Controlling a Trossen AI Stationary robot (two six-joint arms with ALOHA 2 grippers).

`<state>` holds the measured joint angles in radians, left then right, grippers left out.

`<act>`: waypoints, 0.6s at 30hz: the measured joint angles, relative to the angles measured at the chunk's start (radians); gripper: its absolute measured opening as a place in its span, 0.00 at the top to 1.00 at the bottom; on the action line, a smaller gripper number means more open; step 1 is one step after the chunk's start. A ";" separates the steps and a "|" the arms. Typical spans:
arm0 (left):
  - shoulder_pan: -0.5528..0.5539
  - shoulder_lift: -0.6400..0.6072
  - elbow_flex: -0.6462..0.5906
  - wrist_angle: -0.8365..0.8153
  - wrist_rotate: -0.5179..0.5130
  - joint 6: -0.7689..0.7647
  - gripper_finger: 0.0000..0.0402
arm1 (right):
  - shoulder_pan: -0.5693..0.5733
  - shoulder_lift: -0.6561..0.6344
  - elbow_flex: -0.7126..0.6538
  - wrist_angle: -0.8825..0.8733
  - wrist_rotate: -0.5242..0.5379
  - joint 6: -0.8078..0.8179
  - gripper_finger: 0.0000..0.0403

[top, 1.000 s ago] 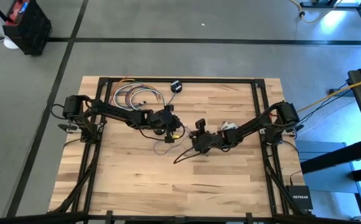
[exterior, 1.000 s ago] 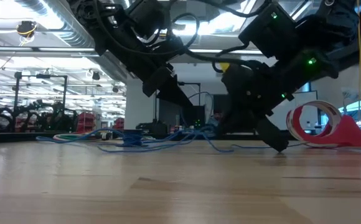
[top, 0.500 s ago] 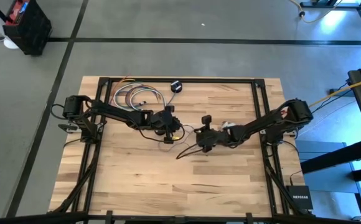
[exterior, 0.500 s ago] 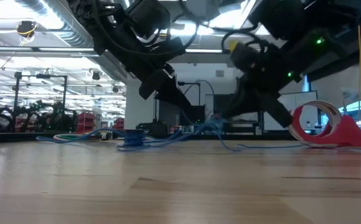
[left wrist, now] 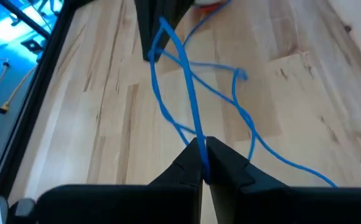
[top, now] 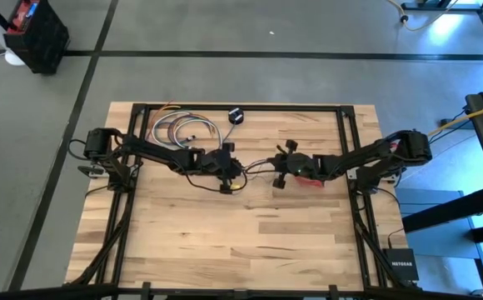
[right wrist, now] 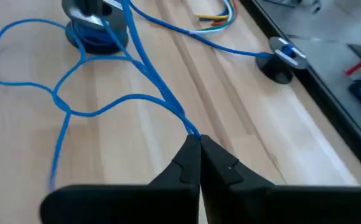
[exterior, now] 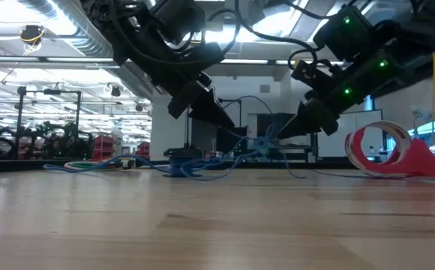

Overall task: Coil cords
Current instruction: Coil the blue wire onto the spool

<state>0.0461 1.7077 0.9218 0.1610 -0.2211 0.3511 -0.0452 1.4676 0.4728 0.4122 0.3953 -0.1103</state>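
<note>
Thin blue cord (left wrist: pixel 190 102) strung mid-table toward the far edge, pinched by left gripper (left wrist: pixel 203 163) and right gripper (right wrist: pixel 198 153), both pressed together; likely light, limp, tangle-prone, best taken along the free strand near the loops.

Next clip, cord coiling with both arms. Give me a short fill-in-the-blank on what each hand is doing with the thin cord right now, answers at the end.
1. The left hand is shut on the thin ____ cord.
2. The right hand is ____ on that same cord.
3. In the high view, the small black puck lies near the table's ____ edge.
4. In the low view, a ____ roll of tape stands on the table.

Missing words: blue; shut; far; red
</note>
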 joint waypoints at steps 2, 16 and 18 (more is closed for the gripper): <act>0.000 0.000 0.000 0.020 0.000 -0.003 0.97 | -0.002 0.001 0.000 -0.001 -0.013 0.003 1.00; 0.000 0.000 0.000 0.013 0.000 -0.102 0.82 | 0.000 0.001 0.000 0.014 -0.041 0.002 1.00; 0.000 0.000 0.000 0.014 0.000 -0.113 0.74 | -0.001 0.001 0.000 0.014 -0.041 0.001 1.00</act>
<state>0.0456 1.7073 0.9218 0.1749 -0.2207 0.2378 -0.0460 1.4689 0.4728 0.4266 0.3538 -0.1089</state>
